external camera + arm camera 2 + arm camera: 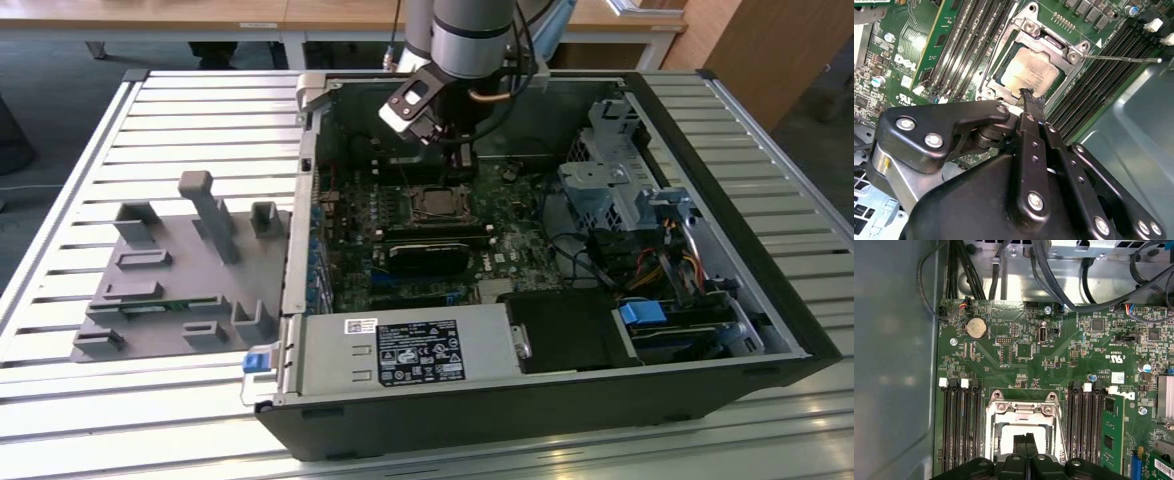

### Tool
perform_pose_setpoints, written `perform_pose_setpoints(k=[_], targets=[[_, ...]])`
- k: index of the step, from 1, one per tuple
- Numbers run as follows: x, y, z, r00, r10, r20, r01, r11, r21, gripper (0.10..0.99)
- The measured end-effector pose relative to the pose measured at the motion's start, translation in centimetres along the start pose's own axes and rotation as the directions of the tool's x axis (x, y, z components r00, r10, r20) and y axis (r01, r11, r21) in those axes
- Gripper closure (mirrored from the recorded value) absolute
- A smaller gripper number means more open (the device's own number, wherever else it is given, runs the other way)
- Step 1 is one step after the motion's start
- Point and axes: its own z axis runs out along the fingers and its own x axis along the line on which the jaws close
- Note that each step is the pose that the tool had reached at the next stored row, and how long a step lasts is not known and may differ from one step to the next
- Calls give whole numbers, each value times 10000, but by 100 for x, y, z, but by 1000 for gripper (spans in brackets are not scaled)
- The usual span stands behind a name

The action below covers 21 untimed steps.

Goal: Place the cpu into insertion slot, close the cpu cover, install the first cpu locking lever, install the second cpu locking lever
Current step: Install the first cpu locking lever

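The cpu, a pale silvery square, lies in the insertion slot on the green motherboard. The cpu cover, a silver frame plate, lies down around the chip, which shows through the cut-out. In the first wrist view the cpu cover sits between the memory slots. A thin metal locking lever juts out from the socket's corner over the memory slots. My gripper is shut with nothing between its fingers, its tips just over the socket's edge. In the exterior view the gripper hangs just behind the socket.
Long black memory slots flank the socket on both sides. The open computer case holds a silver power supply, a black card, a drive cage and cables. A grey fixture plate lies at the exterior view's left.
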Motion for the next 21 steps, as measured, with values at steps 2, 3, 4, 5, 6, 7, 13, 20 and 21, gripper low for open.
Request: perform_pose_setpoints(k=[2, 3, 4, 5, 6, 7, 13, 20, 21], targets=[[1, -1, -16, 10000, 0, -2, 0, 10000, -2, 980], [1, -2, -27, 10000, 0, -1, 0, 10000, -2, 980], [1, -1, -37, 10000, -1, -2, 1, 10000, -2, 980], [2, -1, -47, 10000, -1, 0, 1, 10000, -2, 980], [2, -2, -58, 10000, -1, 3, 1, 10000, -1, 980], [2, -2, -67, 10000, -1, 3, 1, 10000, -2, 980], [15, -7, -148, 10000, -1, 53, 1, 10000, -7, 980], [18, -10, -247, 10000, -1, 68, 1, 10000, -15, 980], [18, -11, -259, 10000, -1, 67, 1, 10000, -18, 980]])
